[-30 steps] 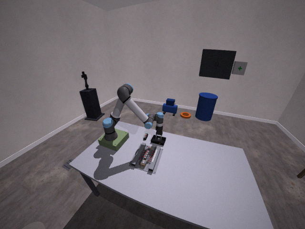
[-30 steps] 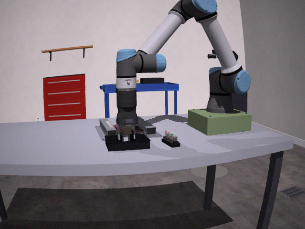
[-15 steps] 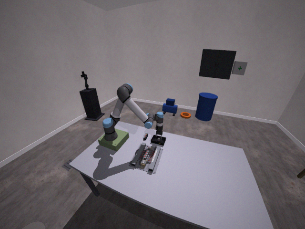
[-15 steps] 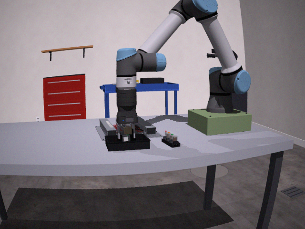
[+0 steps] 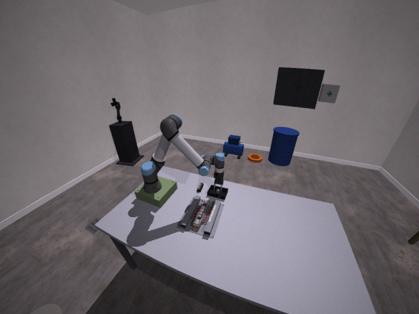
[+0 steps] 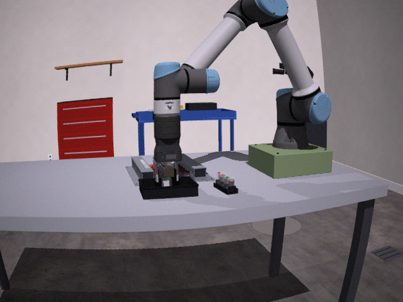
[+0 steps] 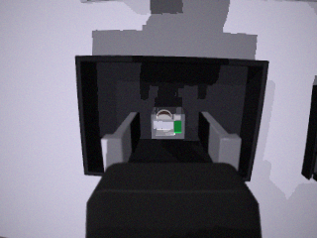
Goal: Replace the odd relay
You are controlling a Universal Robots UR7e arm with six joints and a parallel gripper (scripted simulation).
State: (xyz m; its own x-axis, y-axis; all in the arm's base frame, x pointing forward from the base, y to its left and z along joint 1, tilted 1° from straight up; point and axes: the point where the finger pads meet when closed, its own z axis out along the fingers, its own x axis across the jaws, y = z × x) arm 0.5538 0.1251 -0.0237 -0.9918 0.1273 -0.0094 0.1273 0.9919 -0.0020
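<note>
A relay with a green test button (image 7: 167, 124) sits on the floor of the black tray (image 7: 168, 111). It also shows in the exterior view (image 6: 166, 182), inside the tray (image 6: 168, 188). My gripper (image 7: 168, 124) hangs straight over the tray, open, with one finger on each side of the relay and clear gaps between; it also shows in the exterior view (image 6: 166, 175). The relay row on its panel (image 5: 201, 214) lies just beyond the tray (image 5: 218, 194). The spare holder (image 6: 229, 187) stands right of the tray with several spares, their buttons red, orange and green.
The arm's green base block (image 6: 289, 160) stands at the table's right end. Grey cable ducts (image 6: 141, 165) flank the relay panel behind the tray. A dark edge of the spare holder (image 7: 309, 134) shows at the right of the wrist view.
</note>
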